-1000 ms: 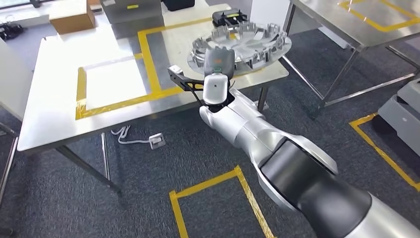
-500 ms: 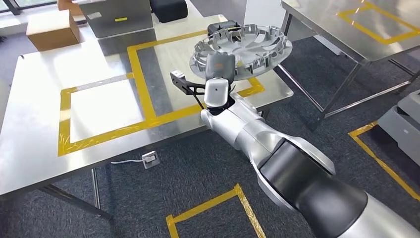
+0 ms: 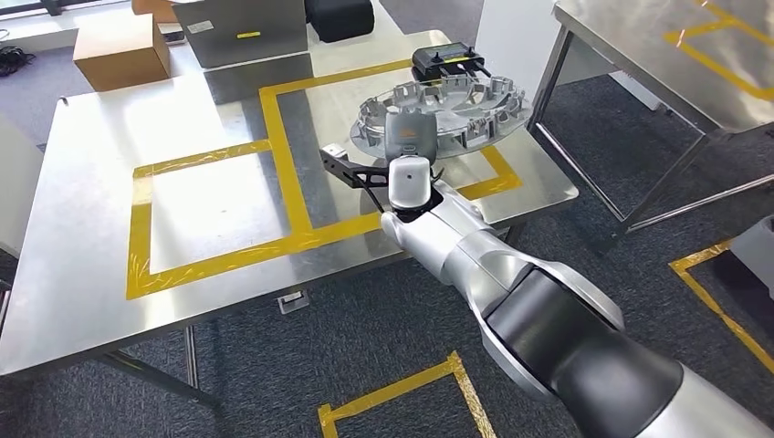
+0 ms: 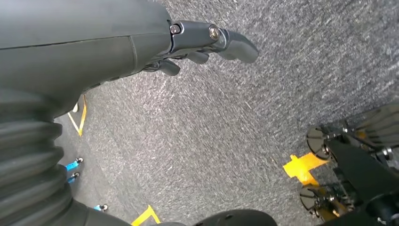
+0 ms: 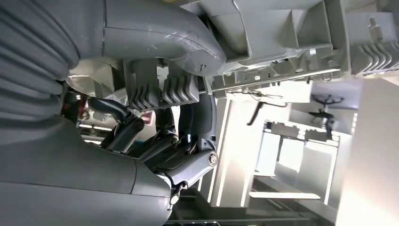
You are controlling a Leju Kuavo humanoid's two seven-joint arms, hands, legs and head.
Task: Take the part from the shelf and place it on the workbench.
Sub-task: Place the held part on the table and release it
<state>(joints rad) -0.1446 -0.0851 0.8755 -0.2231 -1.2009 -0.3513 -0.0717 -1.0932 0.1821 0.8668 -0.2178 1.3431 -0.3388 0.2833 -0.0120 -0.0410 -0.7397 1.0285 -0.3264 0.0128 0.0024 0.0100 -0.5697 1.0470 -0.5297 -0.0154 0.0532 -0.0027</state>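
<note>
The part (image 3: 447, 105) is a round silver ribbed disc, held at its near rim by my right hand (image 3: 408, 137). It hangs low over the right yellow-taped square of the steel workbench (image 3: 91, 265); I cannot tell whether it touches the surface. The right wrist view shows the hand's dark fingers (image 5: 188, 141) curled under the part's (image 5: 282, 37) grey ribbed rim, with the thumb on its other face. My left hand (image 4: 202, 42) hangs over grey carpet, fingers apart and holding nothing.
A black device (image 3: 449, 62) sits just behind the part. A cardboard box (image 3: 121, 47), a grey metal case (image 3: 245, 27) and a black bag (image 3: 339, 16) line the bench's far edge. A second steel table (image 3: 657, 46) stands at right. A left taped square (image 3: 201, 210) is bare.
The whole view has shifted, so the camera moved nearer the bench. The part, earlier overhanging the bench's right edge, now lies partly over its right taped square, still gripped.
</note>
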